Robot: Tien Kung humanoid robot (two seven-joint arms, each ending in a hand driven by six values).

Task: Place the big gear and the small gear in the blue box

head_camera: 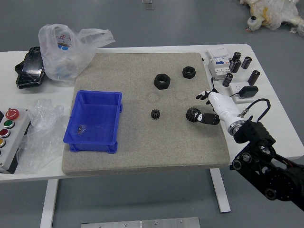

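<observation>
- Right hand (225, 109): white, smooth back and slim black fingers, reaching in from 4 o'clock; the fingers are spread, open around nothing. One thick black digit ends at the big gear's edge; whether it touches, I cannot tell.
- Big gear (192, 114): just beside the hand, towards its 9 o'clock, black, round and toothed, lying on the grey-beige, finely speckled mat (137, 142) with rounded corners.
- Small gear (155, 114): at 9 o'clock from the big gear, dark, with chunky teeth, also on the mat.
- Two black hexagonal nuts with round holes: the larger nut (162, 81) at between 10 and 11 o'clock from the big gear, the smaller nut (189, 72) at 12.
- Blue box (95, 94): at 9 o'clock from the small gear, open-topped, smooth-walled, rectangular; both gears are outside it.
- White boxy device (219, 64) and dark, shiny cylinders (236, 65): around 1 o'clock from the big gear, on the white table (278, 128).
- Crumpled translucent plastic bag (69, 57): at 11 o'clock from the box.
- Wrinkled clear film (40, 126): at 9, beside a button panel (14, 140) with round coloured caps.
</observation>
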